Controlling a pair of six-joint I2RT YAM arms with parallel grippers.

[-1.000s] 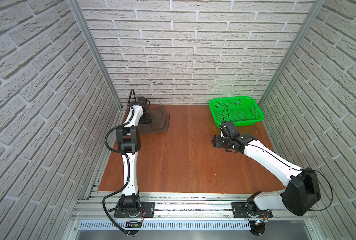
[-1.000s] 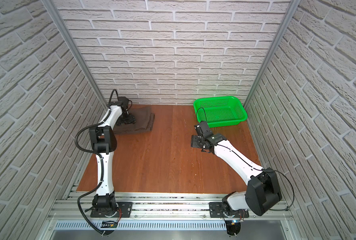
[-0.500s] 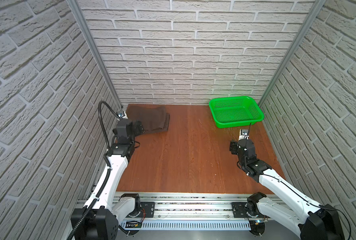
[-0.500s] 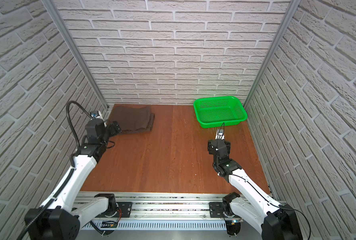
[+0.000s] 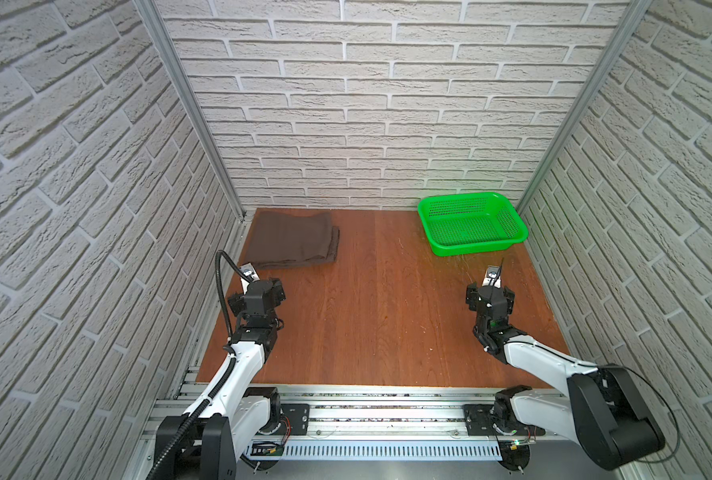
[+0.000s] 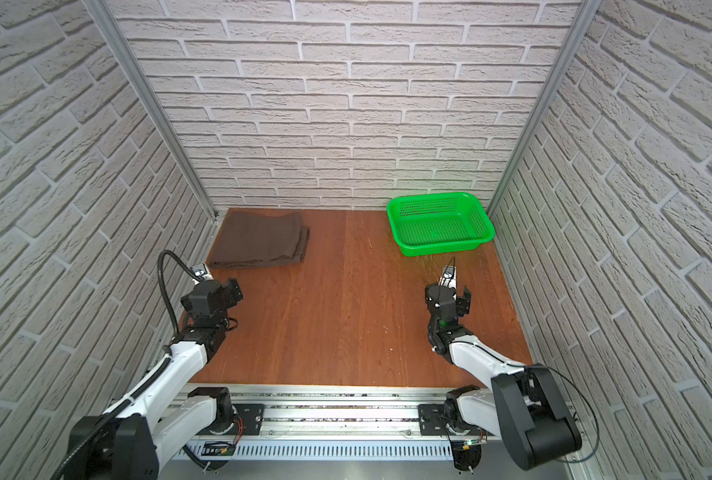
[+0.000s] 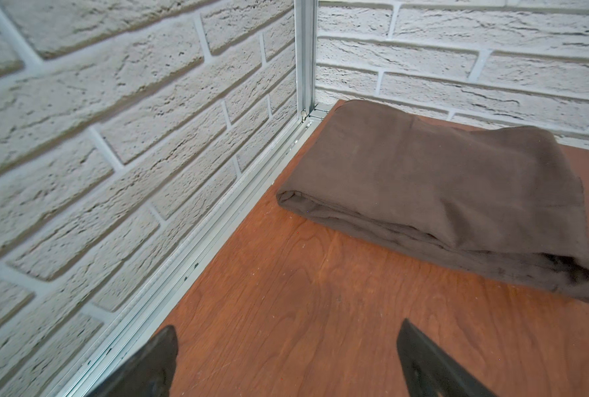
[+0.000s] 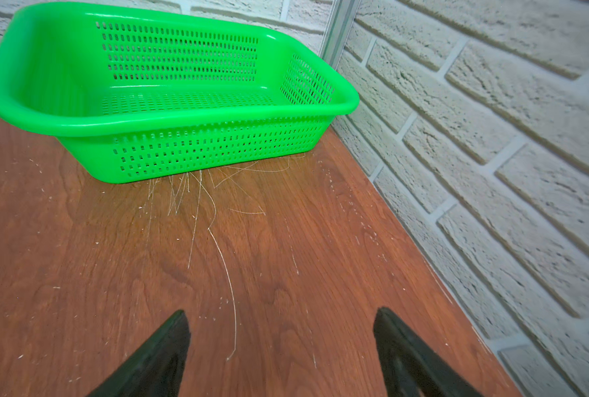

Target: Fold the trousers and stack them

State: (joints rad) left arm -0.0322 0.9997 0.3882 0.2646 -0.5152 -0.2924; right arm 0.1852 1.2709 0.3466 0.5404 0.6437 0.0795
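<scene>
1. The trousers (image 5: 291, 239) lie folded into a flat, roughly rectangular dark brown bundle in the far left corner of the table (image 5: 387, 316), close to the left wall rail and the far wall; in both top views nothing touches them
2. The left gripper (image 7: 287, 328) hangs over bare wood on the near side of the bundle, its jaws spread wide with nothing between them; the right gripper (image 8: 282, 311) is well apart on the right, short of the green basket (image 8: 183, 120), jaws likewise apart and empty
3. The cloth looks soft, matte and limp, so I judge it light, not fragile and easy for the pads to bite; the trouble is that it has no stiffness, so any part not held will sag and the layers may slide over one another
4. In the left wrist view the near edge shows as a rounded fold at its left end, while toward the right end the layers gape open; the rounded fold is the better place to take hold, pinching through every layer
5. A pinch on the top layer alone would probably peel the fold open
6. Along the right edge a lower layer sticks out past the upper one, so that side is the loosest
7. To shift the bundle whole, two grips at both ends of one edge should keep its shape better than one grip in the middle
</scene>
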